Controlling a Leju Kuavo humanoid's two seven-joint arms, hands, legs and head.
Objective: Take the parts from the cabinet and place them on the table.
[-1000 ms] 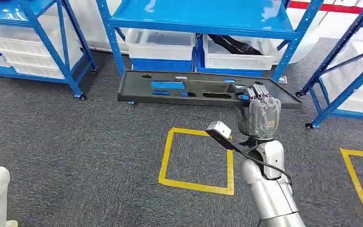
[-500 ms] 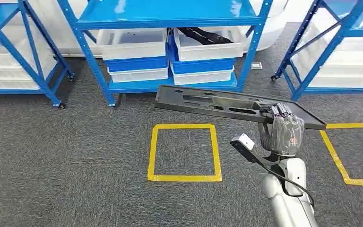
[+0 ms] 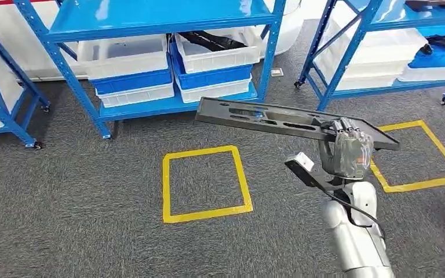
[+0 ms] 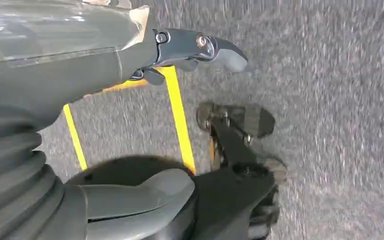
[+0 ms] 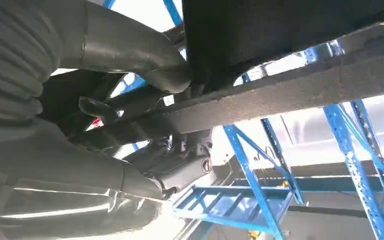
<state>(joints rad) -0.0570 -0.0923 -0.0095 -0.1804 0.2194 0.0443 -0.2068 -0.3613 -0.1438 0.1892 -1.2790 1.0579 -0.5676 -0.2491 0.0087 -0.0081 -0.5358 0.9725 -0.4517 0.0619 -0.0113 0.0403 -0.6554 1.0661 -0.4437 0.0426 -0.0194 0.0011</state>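
Right now my right hand (image 3: 346, 152) grips a long black part (image 3: 266, 120) near its right end, fingers curled over the top edge and my thumb (image 5: 130, 52) pressed against its underside in the right wrist view. I carry it flat in the air over the grey carpet (image 3: 81, 191), slightly tilted, its far end reaching out to my left over the floor in front of a blue rack (image 3: 150, 23). It has slots cut along its length.

Under that rack's shelf sit white and blue bins (image 3: 130, 69), and one white bin (image 3: 217, 49) holds dark pieces. Another blue rack (image 3: 376, 35) stands to the right, well apart from the part. Two yellow tape squares mark the carpet: one (image 3: 205, 182) lies below the part's left end, the other (image 3: 420, 156) lies beyond my right hand.

My left hand (image 4: 80, 65) hangs down over the carpet beside a yellow line (image 4: 180, 117). Its fingers (image 4: 200, 47) lie close together and hold nothing that I can see.
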